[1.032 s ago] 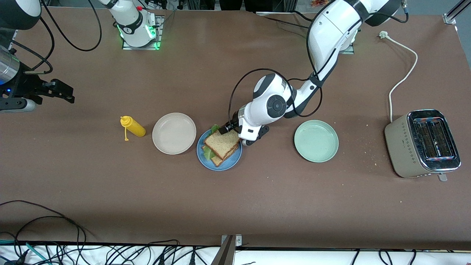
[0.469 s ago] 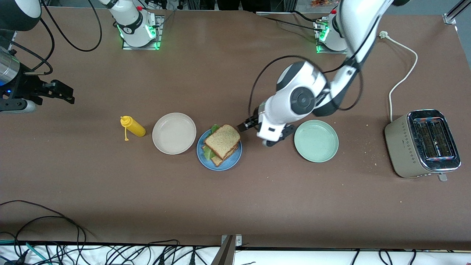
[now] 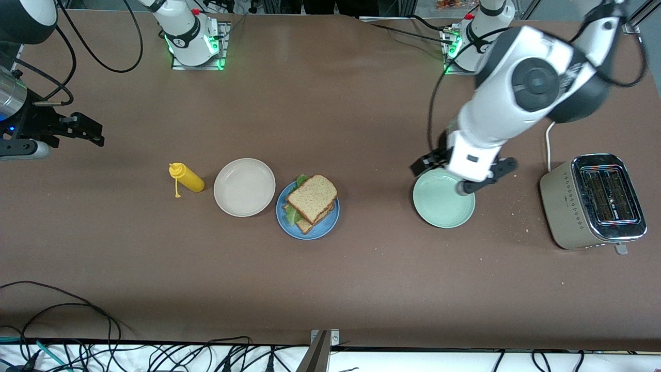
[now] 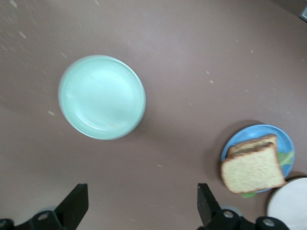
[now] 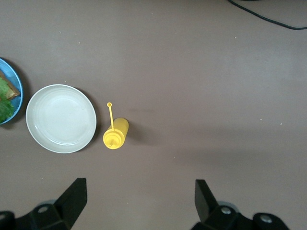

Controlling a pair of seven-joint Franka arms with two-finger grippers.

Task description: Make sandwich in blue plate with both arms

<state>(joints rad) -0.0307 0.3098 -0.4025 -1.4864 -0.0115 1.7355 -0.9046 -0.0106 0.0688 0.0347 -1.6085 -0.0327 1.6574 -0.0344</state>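
Sandwich looks done. Left gripper (image 3: 463, 178) hangs over the mint plate (image 3: 443, 198), fingers apart, holding nothing. Right gripper (image 3: 85, 132) waits at the right arm's end of the table, fingers spread too. The sandwich (image 3: 311, 200) sits on the blue plate (image 3: 325, 225), between the beige plate (image 3: 244, 187) and the mint one, closer to the left gripper.

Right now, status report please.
Left gripper open over mint plate. Right gripper open, waiting at its table end. Sandwich stacked on blue plate. Nothing obstructing.

Robot lab: bolted arm bases (image 3: 193, 44), loose cables (image 3: 155, 356).
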